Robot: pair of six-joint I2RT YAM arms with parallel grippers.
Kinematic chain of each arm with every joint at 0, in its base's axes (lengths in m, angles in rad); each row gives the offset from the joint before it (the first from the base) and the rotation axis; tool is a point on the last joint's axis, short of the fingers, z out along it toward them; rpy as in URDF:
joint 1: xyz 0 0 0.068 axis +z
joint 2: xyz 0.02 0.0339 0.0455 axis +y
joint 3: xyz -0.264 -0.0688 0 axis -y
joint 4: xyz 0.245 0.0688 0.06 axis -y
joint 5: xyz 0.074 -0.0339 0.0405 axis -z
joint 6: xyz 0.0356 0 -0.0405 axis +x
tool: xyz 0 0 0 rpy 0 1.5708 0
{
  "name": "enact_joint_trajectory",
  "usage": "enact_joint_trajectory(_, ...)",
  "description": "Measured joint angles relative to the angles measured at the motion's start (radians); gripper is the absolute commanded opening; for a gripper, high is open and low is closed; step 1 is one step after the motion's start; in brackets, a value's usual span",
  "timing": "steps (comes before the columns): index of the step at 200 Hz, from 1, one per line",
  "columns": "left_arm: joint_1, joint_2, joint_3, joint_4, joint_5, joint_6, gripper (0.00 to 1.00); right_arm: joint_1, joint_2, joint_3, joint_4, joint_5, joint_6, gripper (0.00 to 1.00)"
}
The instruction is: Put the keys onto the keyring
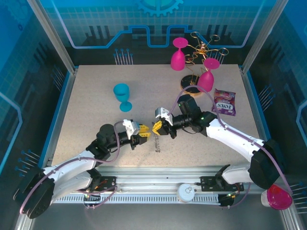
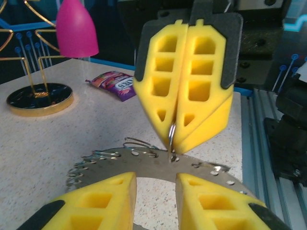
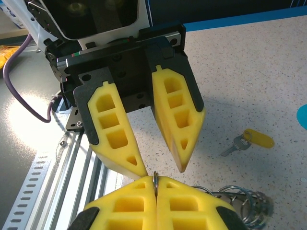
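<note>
The right pincer (image 2: 172, 136) is closed fully on a thin wire loop of the keyring (image 2: 144, 165). The left pincer (image 2: 156, 179) is held open facing it, tips nearly meeting, with nothing gripped. The grey ring band is seen lying between and below the two pincers. The key (image 3: 250, 140) is laid flat on the table (image 1: 96, 134) beside the left pincer, clear of the ring. The table is speckled beige and edged by an aluminium rail (image 1: 158, 184) in front of the pincers. Blue-lit patterned panels enclose the cell. A blue goblet (image 1: 122, 96) stands beyond the left pincer.
</note>
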Motion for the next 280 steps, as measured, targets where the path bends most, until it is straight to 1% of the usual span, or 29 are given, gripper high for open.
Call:
enact_joint_trajectory(43,0.0,0.056,0.0,0.095,0.057,0.023,0.2,0.003,0.0,-0.001,0.0,-0.001,-0.018,0.0)
enact_joint_trajectory(97,0.001,0.064,0.0,0.116,0.084,0.043,0.12,0.01,0.0,-0.001,0.0,-0.011,-0.024,0.0)
enact_joint_trajectory(118,0.002,0.064,0.0,0.115,0.087,0.046,0.04,0.011,0.0,-0.001,-0.001,-0.01,-0.026,0.0)
enact_joint_trajectory(124,0.002,0.064,0.0,0.114,0.087,0.046,0.0,0.011,0.0,-0.001,-0.001,-0.01,-0.028,0.0)
enact_joint_trajectory(177,0.003,0.062,0.0,0.081,0.068,0.089,0.0,0.016,0.007,-0.001,-0.015,0.021,-0.067,0.0)
enact_joint_trajectory(201,0.001,0.054,0.006,0.023,0.043,0.121,0.0,0.025,0.018,-0.001,-0.024,0.055,-0.1,0.1)
enact_joint_trajectory(221,-0.001,0.05,0.018,-0.035,0.02,0.151,0.0,0.034,0.03,-0.001,-0.044,0.084,-0.132,0.13)
enact_joint_trajectory(246,-0.006,0.05,0.025,-0.092,-0.004,0.183,0.0,0.036,0.048,-0.001,-0.075,0.12,-0.163,0.13)
enact_joint_trajectory(261,-0.011,0.05,0.025,-0.114,-0.016,0.197,0.0,0.037,0.056,-0.001,-0.092,0.141,-0.178,0.1)
enact_joint_trajectory(270,-0.013,0.051,0.026,-0.122,-0.024,0.202,0.0,0.038,0.058,-0.001,-0.101,0.152,-0.183,0.08)
enact_joint_trajectory(280,-0.018,0.053,0.028,-0.132,-0.031,0.211,0.0,0.04,0.059,-0.001,-0.107,0.164,-0.192,0.02)
